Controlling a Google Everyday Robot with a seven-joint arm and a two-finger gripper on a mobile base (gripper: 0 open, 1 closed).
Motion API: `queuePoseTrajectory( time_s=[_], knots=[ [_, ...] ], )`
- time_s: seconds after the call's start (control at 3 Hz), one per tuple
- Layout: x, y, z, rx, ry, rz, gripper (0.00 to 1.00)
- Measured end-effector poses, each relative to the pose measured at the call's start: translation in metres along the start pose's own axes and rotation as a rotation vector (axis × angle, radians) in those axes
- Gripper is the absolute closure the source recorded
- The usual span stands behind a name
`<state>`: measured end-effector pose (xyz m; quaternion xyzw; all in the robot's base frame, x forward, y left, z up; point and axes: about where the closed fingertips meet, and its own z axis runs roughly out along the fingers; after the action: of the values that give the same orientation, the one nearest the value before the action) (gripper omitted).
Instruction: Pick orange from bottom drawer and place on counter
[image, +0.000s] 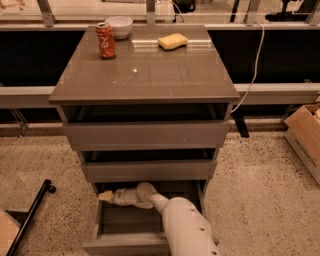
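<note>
The robot's pale two-finger gripper sits deep inside the pulled-out bottom drawer, the lowest grey-brown box of the cabinet, at its back left corner. It points left, and its cream-coloured tip lies close to the drawer's left wall. It is partly open and closing; whether it is pinching something cannot be told. The small round orange fruit cannot be made out in this view. The smooth white arm comes in from the lower edge, crosses the drawer's front on the right and bends left toward the gripper.

Above, the grey-brown middle drawer and top drawer each stand slightly out. The glossy grey-brown counter caps the cabinet. At its far left stands an upright red soda can, with a white bowl just behind it. A yellow sponge lies at the far edge, right of centre, well apart from the can.
</note>
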<state>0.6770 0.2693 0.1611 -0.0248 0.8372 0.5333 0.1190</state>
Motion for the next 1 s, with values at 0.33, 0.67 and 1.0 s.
queuePoseTrajectory(
  time_s=[0.33, 0.67, 1.0],
  knots=[
    [-0.007, -0.002, 0.003, -0.006, -0.023, -0.007, 0.89],
    [-0.016, -0.003, -0.005, 0.015, -0.05, -0.023, 1.0],
    [-0.017, 0.0, -0.027, 0.086, -0.054, -0.018, 1.0]
  ],
)
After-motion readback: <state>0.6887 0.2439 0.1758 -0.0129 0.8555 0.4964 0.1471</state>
